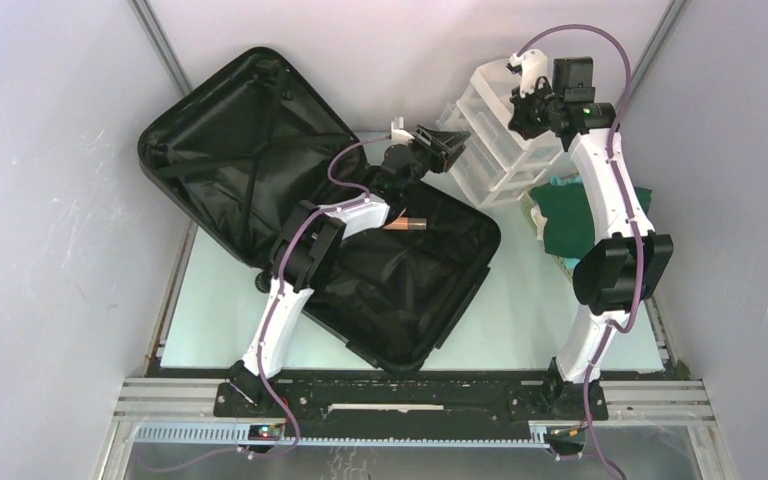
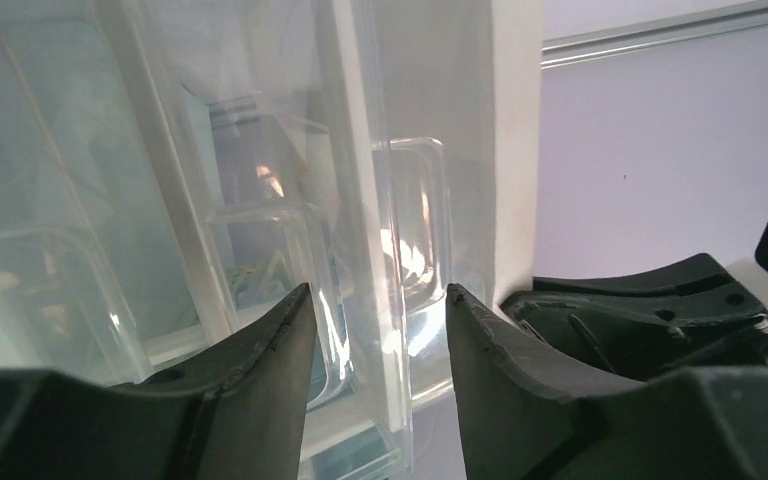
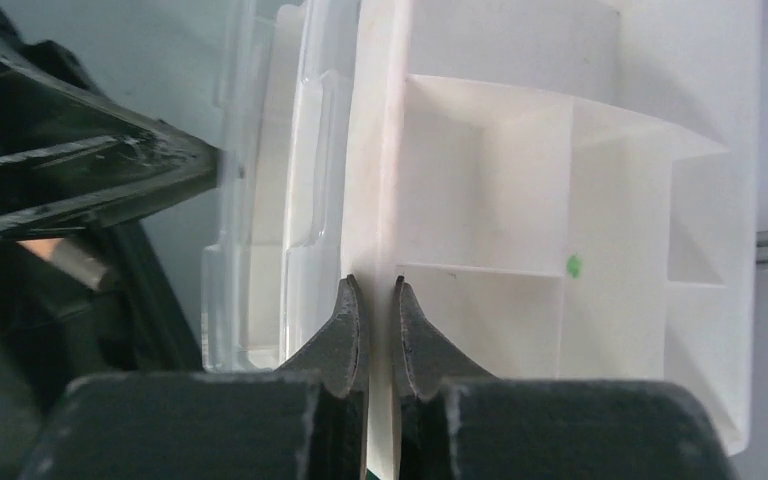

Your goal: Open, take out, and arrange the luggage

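Observation:
The luggage (image 1: 260, 150) lies open on the table, a black suitcase with its lid to the back left and its fabric-lined base (image 1: 410, 290) in the middle. My left gripper (image 1: 448, 146) reaches past it to the white drawer organizer (image 1: 500, 160). In the left wrist view its jaws (image 2: 378, 290) are half open at the clear drawer (image 2: 400, 230) fronts. My right gripper (image 1: 522, 100) is at the organizer's top front edge. In the right wrist view it (image 3: 372, 282) is shut on a thin white wall of the frame (image 3: 480, 180).
A small copper-coloured cylinder (image 1: 407, 225) lies in the suitcase base under the left arm. A dark green cloth (image 1: 570, 215) sits in a pale basket (image 1: 533, 212) right of the organizer, under the right arm. White walls close in on both sides.

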Tool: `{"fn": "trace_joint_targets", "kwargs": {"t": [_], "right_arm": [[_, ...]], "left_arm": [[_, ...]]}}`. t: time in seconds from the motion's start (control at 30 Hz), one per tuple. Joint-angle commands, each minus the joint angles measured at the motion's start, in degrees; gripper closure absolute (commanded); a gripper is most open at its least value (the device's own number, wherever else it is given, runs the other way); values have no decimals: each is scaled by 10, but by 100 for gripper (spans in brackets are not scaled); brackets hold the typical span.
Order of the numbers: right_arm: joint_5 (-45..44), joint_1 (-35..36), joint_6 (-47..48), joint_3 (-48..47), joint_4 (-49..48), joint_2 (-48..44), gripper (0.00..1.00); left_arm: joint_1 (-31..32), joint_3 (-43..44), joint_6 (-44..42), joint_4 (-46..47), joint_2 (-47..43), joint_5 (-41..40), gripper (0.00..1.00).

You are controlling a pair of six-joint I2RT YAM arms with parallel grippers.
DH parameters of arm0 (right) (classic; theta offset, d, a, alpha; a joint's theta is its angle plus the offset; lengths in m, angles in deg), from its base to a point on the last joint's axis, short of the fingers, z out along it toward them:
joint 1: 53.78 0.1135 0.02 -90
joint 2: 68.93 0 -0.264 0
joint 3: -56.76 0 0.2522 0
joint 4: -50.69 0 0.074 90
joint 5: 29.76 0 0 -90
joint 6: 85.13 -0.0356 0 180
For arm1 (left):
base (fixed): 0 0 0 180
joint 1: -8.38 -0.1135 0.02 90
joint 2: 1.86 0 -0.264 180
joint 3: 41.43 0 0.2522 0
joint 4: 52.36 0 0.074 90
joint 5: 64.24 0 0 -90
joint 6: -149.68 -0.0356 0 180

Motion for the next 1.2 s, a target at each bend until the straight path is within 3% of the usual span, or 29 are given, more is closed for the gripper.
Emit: {"fn": "trace_joint_targets", "kwargs": {"t": [0.0,0.53,0.8,1.03,1.17], "right_arm": [[-148,-8,83,-1,-86,-16,100],[-120,1,108,21,-82,15,100],[-118,-3,106,1,-74,38,100],[-104,-8,102,-14,-53,49,100],[-79,-14,100,-18,-33,40,74]], "left_arm": [[-1,0,26,113,-22,26,46],[-20,-53,40,89,9,32,40],[-34,-102,16,11,-29,32,30],[-35,-134,-57,-46,-89,36,25],[-35,-156,-129,-80,-146,48,25]]}}
